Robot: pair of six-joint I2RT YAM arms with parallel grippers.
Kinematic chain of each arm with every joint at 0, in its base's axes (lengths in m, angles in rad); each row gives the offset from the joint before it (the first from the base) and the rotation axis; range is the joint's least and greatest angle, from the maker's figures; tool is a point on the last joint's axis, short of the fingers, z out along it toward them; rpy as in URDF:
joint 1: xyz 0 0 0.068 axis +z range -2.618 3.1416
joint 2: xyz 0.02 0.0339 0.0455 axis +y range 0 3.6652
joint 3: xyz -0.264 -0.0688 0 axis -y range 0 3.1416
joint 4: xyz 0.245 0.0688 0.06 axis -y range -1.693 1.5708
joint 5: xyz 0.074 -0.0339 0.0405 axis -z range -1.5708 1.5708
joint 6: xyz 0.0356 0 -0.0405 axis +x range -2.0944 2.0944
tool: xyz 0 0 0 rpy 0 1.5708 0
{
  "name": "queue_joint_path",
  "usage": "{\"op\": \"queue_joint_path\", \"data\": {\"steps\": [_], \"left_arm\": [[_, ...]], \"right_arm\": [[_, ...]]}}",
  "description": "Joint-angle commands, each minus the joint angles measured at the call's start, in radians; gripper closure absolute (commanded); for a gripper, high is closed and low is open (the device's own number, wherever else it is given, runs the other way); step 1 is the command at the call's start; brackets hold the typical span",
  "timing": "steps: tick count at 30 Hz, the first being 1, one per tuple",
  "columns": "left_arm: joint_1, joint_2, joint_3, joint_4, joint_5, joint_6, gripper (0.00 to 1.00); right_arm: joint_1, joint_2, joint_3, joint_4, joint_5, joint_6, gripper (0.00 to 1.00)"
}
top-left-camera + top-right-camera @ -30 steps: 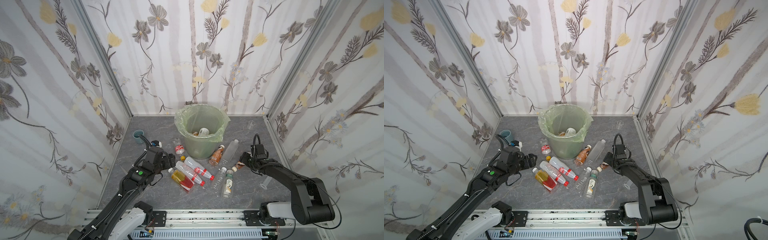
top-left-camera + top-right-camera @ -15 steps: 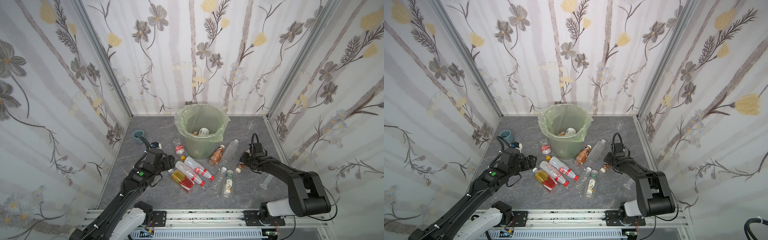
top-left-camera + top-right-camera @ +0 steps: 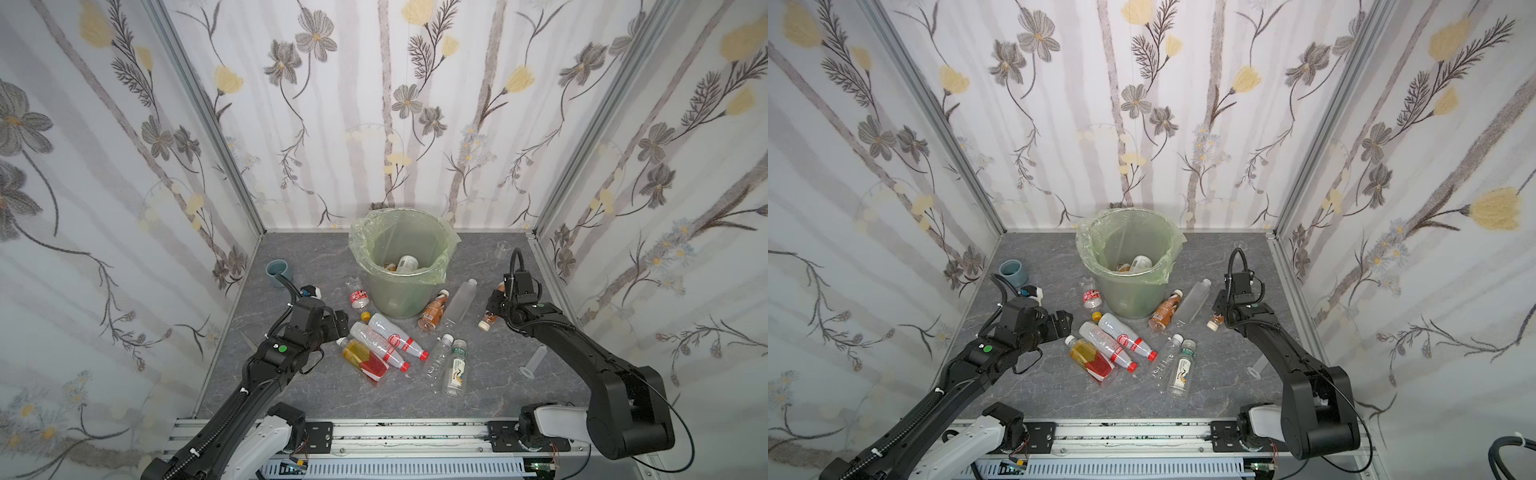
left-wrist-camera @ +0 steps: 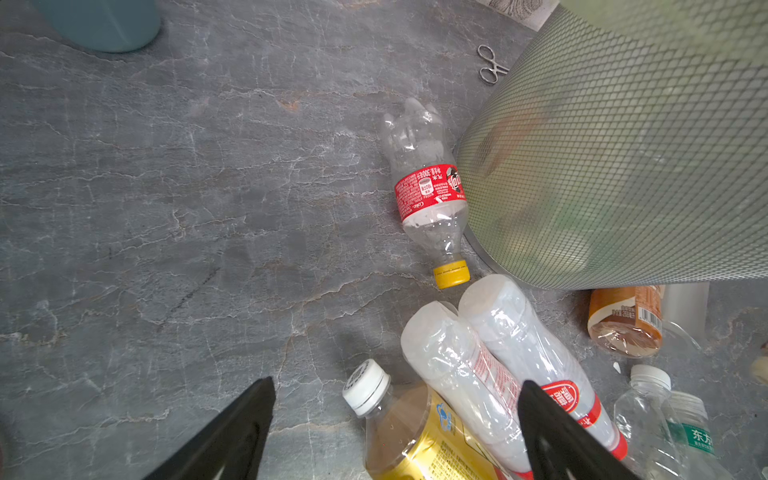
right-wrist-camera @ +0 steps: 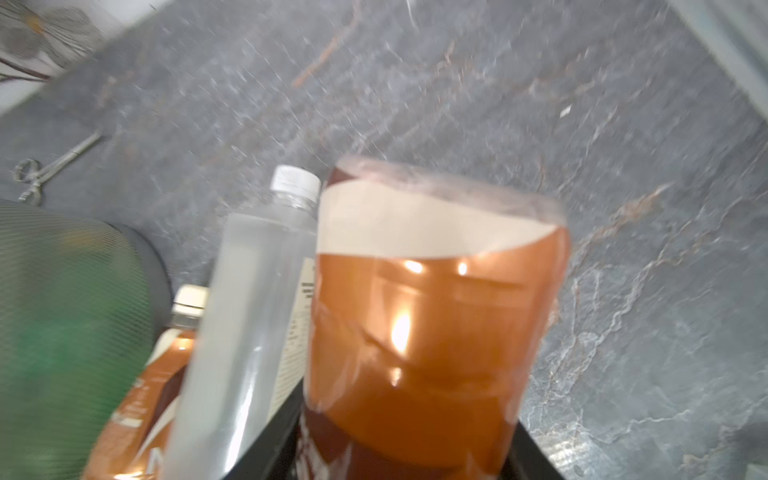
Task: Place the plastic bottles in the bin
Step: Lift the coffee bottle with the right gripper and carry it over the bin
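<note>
Tabletop: right jaws tight on brown bottle, left jaws wide.

Closed the right tool onto the small brown bottle; a second ago still part-open at it. Pulled that tool back toward the rear wall, with the wrist and cable loop sitting higher in both top views. Dragged the bottle along: cap end now further from the green-label bottle than before. Blurred in the right wrist view, with the small brown bottle wedged between the jaws. Cannot tell whether lifted clear of the table. Crept the left tool marginally toward the red-capped bottles, if at all.
</note>
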Motion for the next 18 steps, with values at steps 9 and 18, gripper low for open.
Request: {"op": "queue_joint_path", "data": {"steps": [9, 18], "left_arm": [[0.003, -0.031, -0.012, 0.031, -0.026, -0.006, 0.07], [0.003, -0.048, -0.018, 0.034, -0.028, -0.003, 0.07]], "right_arm": [[0.042, -0.14, 0.279, -0.177, -0.056, -0.141, 0.49], [0.119, -0.117, 0.513, -0.187, -0.151, -0.165, 0.5]]}}
